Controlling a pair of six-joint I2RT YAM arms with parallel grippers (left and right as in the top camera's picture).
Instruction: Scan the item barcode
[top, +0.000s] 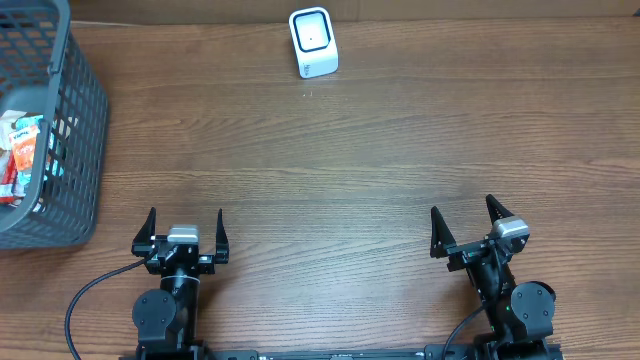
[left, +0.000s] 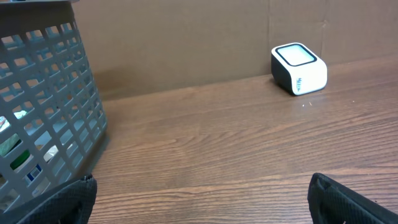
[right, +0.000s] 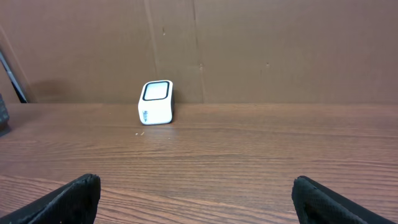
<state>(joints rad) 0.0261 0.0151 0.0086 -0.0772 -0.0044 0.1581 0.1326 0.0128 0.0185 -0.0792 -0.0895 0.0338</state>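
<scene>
Item packets (top: 20, 150) lie in the basket (top: 85, 110), left edge of the worktop (top: 330, 170). Left hand (top: 186, 215) and right hand (top: 462, 208) gape empty, so reaching in probably comes next.

overhead: straight down on table (top: 350, 180) | wrists: low, facing forward | shared by all: scanner (top: 313, 42)

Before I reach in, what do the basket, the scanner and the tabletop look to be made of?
basket: grey moulded plastic, matte; even ribs around square openings.
scanner: white hard plastic shell, smooth with a slight sheen; its dark-framed top window could be glass or clear plastic.
tabletop: brown wood grain with a satin finish; whether solid wood, veneer or laminate cannot be told.
</scene>
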